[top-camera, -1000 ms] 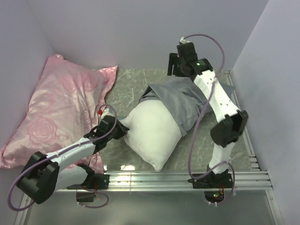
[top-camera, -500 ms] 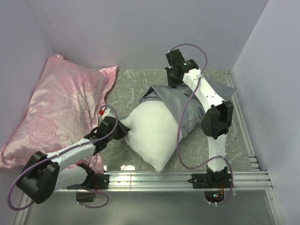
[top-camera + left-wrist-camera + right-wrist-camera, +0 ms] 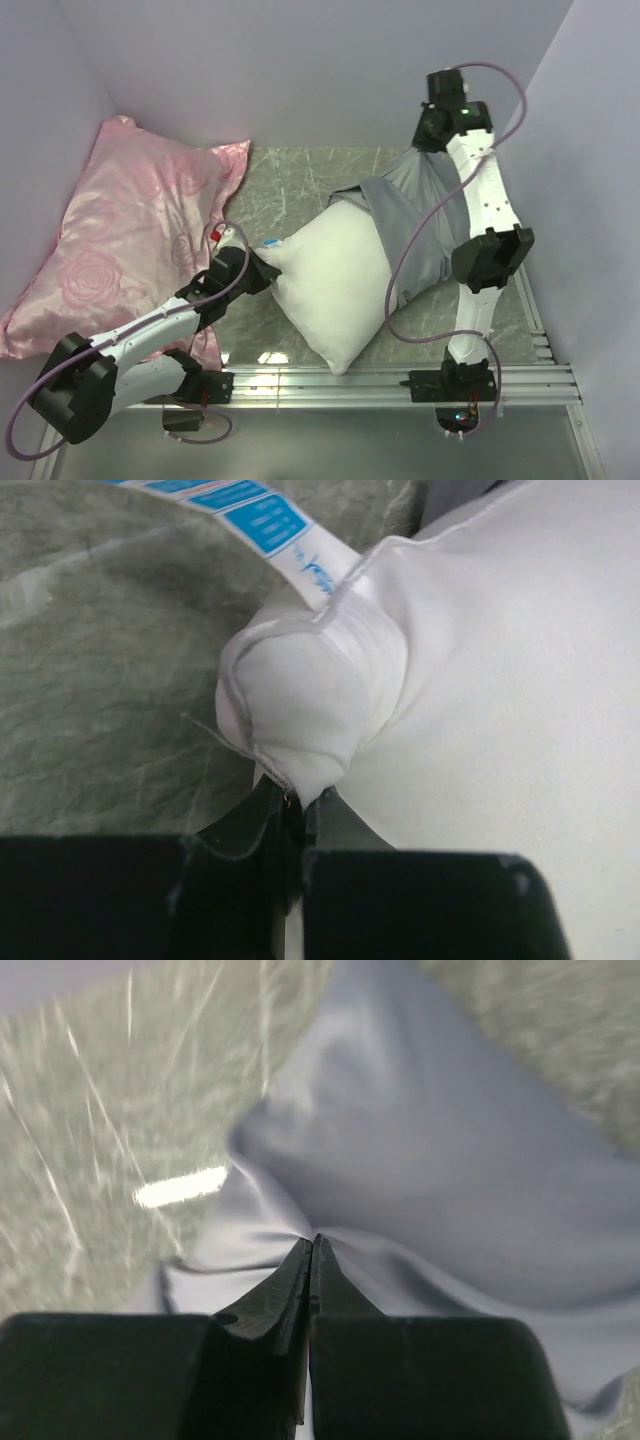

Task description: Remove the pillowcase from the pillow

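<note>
A pink rose-patterned pillow (image 3: 130, 230) lies at 9 o'clock on the green marbled worktop (image 3: 290, 185), against the left wall. The left tool (image 3: 297, 802) is clenched on the 9 o'clock corner of the white pillow (image 3: 335, 290), with a blue-printed label (image 3: 268, 522) just beside the pinch. The pillow lies mid-worktop, its 8 o'clock end bare. The grey pillowcase (image 3: 415, 215) covers only the pillow's 2 o'clock end and stretches toward 1 o'clock, where the right tool (image 3: 311, 1250) is clamped tight on a fold of it.

The pillow (image 3: 332, 285) — its far end hidden inside the pillowcase (image 3: 402, 212).
</note>
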Available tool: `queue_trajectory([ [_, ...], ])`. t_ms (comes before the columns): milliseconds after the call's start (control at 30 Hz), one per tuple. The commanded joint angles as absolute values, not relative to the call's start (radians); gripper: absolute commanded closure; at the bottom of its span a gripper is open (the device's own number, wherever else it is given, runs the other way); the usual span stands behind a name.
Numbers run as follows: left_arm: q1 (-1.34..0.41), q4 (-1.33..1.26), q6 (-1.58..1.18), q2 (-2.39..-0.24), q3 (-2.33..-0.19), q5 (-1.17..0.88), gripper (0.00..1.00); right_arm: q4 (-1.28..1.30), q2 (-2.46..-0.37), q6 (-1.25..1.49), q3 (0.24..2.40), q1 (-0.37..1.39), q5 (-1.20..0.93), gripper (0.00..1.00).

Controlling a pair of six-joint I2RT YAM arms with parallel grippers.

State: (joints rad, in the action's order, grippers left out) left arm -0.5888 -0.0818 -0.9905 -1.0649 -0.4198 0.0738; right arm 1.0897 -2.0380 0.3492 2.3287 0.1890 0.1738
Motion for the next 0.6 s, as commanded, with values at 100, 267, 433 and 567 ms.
queue_trajectory([
  [100, -0.58, 0.09, -0.96, -1.046, -0.466, 0.117, 1.0, 1.052, -1.885, 0.465, 2.462, 0.051, 0.252, 1.0],
  [267, -0.508, 0.213, -0.917, -0.941, -0.544, 0.161, 1.0, 0.992, -1.861, 0.505, 2.439, -0.021, 0.219, 1.0],
  [433, -0.404, 0.386, -0.874, -0.812, -0.674, 0.196, 1.0, 0.999, -1.901, 0.538, 2.475, -0.063, 0.198, 1.0],
  [567, -0.287, 0.474, -0.832, -0.773, -0.83, 0.181, 1.0, 0.96, -1.89, 0.56, 2.428, -0.083, 0.183, 1.0],
])
